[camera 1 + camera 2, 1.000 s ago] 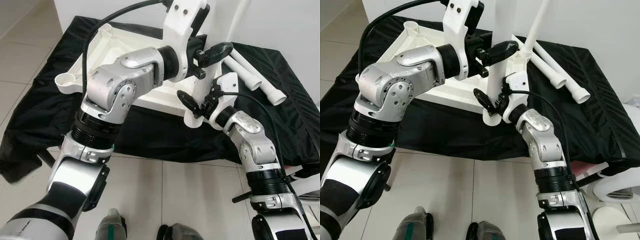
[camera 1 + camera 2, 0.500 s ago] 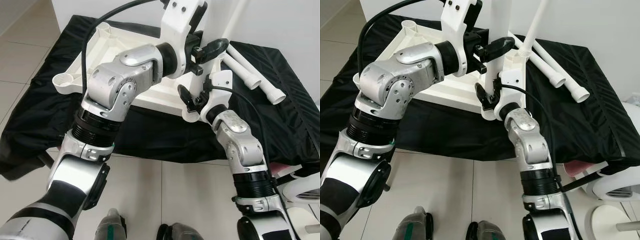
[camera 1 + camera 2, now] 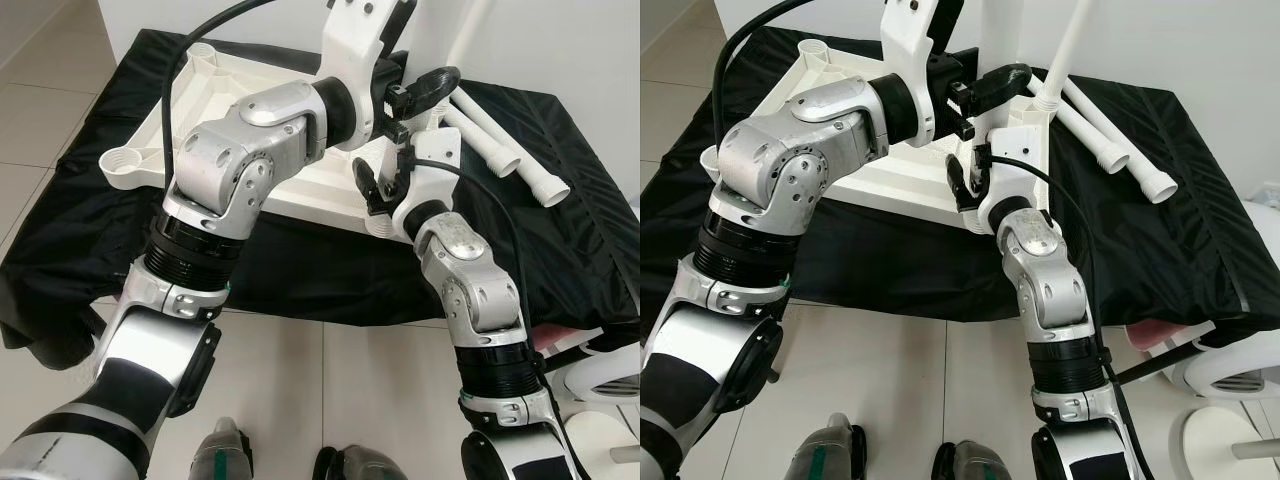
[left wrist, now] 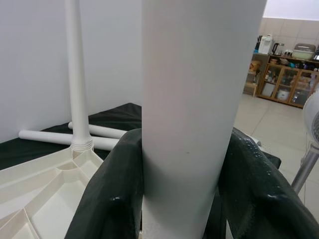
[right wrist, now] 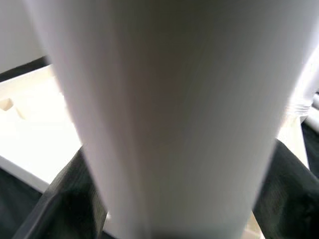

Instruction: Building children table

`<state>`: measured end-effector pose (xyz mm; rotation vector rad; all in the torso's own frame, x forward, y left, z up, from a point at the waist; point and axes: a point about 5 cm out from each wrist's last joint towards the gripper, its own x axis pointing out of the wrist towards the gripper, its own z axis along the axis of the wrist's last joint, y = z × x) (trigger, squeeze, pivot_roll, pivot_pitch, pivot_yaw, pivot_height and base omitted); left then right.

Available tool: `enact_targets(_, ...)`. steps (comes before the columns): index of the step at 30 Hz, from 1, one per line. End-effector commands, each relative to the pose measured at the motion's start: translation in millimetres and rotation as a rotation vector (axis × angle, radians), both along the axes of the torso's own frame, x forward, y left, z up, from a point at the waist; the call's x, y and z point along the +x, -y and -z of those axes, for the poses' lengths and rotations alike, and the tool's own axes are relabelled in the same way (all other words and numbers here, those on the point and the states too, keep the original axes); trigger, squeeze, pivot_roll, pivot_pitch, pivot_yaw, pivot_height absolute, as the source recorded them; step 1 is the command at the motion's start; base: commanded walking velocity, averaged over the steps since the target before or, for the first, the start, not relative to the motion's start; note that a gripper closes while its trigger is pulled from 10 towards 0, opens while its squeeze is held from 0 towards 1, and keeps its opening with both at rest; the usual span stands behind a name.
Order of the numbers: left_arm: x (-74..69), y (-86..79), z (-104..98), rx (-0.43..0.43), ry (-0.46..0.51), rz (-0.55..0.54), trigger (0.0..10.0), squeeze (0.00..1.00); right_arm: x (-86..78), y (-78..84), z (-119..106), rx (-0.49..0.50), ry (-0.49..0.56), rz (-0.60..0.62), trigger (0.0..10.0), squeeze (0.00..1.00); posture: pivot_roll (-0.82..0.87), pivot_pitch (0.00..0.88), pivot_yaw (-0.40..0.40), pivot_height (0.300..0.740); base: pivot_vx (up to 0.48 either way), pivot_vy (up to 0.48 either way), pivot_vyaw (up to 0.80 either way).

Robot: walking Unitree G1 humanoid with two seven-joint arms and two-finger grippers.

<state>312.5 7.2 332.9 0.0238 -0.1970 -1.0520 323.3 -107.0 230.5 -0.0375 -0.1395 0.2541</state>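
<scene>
Tabletop [image 3: 840, 75] behind clamped leg [image 4: 197, 99]; two legs [image 3: 1110, 155] beside.

Two silver metal arms with rounded joint housings, ribbed black collars and small screws. White plastic wrist blocks carry the left gripper [image 3: 420, 98] and right gripper [image 3: 372, 186], each with glossy black fingers. Black cables loop from both wrists. Grey-green feet below.

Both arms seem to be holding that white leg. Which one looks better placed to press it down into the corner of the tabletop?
Probably the right gripper: it clasps the leg low, near the corner socket of the upturned tabletop. The left gripper holds higher, better for steadying.
</scene>
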Motion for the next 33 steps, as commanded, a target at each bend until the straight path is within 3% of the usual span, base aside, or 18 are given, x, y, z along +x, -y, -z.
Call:
enact_targets(1, -6.9, 10.6, -4.4, 0.014, 0.024, 0.079, 10.0, 0.00, 0.1, 3.6, -6.4, 0.007, 0.009, 0.020, 10.0, 0.00, 0.08, 0.067, -0.102, 0.740, 0.000, 0.000, 0.00)
enact_targets(3, -6.9, 10.8, -4.3, 0.015, 0.024, 0.079, 10.0, 0.00, -0.6, 4.8, -7.7, 0.005, 0.011, 0.029, 10.0, 0.00, 0.08, 0.067, -0.102, 0.740, 0.000, 0.000, 0.00)
enact_targets(4, -7.0, 10.8, -4.3, 0.015, 0.024, 0.079, 10.0, 0.00, -1.0, 5.1, -8.1, 0.001, 0.014, 0.032, 8.8, 0.00, 0.08, 0.068, -0.102, 0.740, 0.000, 0.000, 0.00)
enact_targets(5, -7.0, 10.8, -4.3, 0.015, 0.024, 0.079, 10.0, 0.00, -1.0, 5.1, -8.1, 0.001, 0.014, 0.032, 8.8, 0.00, 0.08, 0.068, -0.102, 0.740, 0.000, 0.000, 0.00)
enact_targets(6, -7.0, 10.7, -4.3, 0.016, 0.025, 0.080, 10.0, 0.00, -1.3, 5.3, -8.5, 0.000, 0.015, 0.033, 7.7, 0.00, 0.08, 0.068, -0.101, 0.740, 0.000, 0.000, 0.00)
enact_targets(7, -6.7, 10.8, -4.4, 0.017, 0.025, 0.079, 10.0, 0.00, -2.2, 5.8, -8.9, -0.004, 0.013, 0.042, 4.9, 0.00, 0.08, 0.068, -0.100, 0.740, 0.000, 0.000, 0.00)
enact_targets(11, -6.3, 11.0, -4.5, 0.018, 0.026, 0.078, 10.0, 0.00, -2.8, 6.5, -9.1, -0.008, 0.010, 0.050, 4.9, 0.00, 0.08, 0.068, -0.100, 0.740, 0.000, 0.000, 0.00)
enact_targets(13, -6.0, 11.1, -5.2, 0.019, 0.030, 0.079, 10.0, 0.00, -3.6, 7.2, -8.0, -0.008, 0.002, 0.054, 2.5, 0.00, 0.08, 0.068, -0.098, 0.740, 0.000, 0.000, 0.00)
enact_targets(15, -5.9, 11.0, -5.4, 0.019, 0.031, 0.079, 10.0, 0.00, -3.9, 7.3, -7.4, -0.007, -0.001, 0.054, 2.5, 0.00, 0.08, 0.068, -0.098, 0.740, 0.000, 0.000, 0.00)
enact_targets(16, -5.8, 11.1, -5.6, 0.020, 0.032, 0.079, 10.0, 0.00, -4.3, 7.5, -6.2, -0.006, -0.008, 0.055, 0.0, 0.00, 0.08, 0.068, -0.098, 0.740, 0.000, 0.000, 0.00)
enact_targets(24, -5.8, 11.8, -6.1, 0.024, 0.038, 0.079, 10.0, 0.00, -4.9, 8.4, -2.8, 0.005, -0.033, 0.063, 0.0, 0.00, 0.08, 0.069, -0.099, 0.740, 0.000, 0.000, 0.00)
enact_targets(26, -6.6, 12.7, -6.2, 0.026, 0.043, 0.083, 10.0, 0.00, -4.8, 8.6, -2.7, 0.005, -0.034, 0.063, 0.5, 0.00, 0.08, 0.069, -0.100, 0.740, 0.000, 0.000, 0.00)
enact_targets(27, -7.2, 13.1, -6.3, 0.021, 0.043, 0.089, 10.0, 0.00, -4.5, 8.6, -2.6, 0.004, -0.036, 0.063, 10.0, 0.00, 0.08, 0.069, -0.101, 0.740, 0.000, 0.000, 0.00)
enact_targets(29, -7.7, 13.4, -6.4, 0.017, 0.043, 0.093, 10.0, 0.00, -4.2, 8.7, -2.5, 0.003, -0.038, 0.063, 10.0, 0.00, 0.08, 0.069, -0.101, 0.740, 0.000, 0.000, 0.00)
enact_targets(30, -8.5, 13.1, -7.1, 0.001, 0.038, 0.102, 10.0, 1.00, -3.7, 9.1, -2.2, 0.004, -0.042, 0.066, 10.0, 0.00, 0.08, 0.069, -0.102, 0.740, 0.000, 0.000, 0.00)
enact_targets(33, -9.9, 11.8, -8.9, -0.023, 0.029, 0.118, 10.0, 1.00, -2.4, 10.8, -1.8, 0.006, -0.044, 0.072, 10.0, 0.00, 0.08, 0.067, -0.101, 0.740, 0.000, 0.000, 0.00)
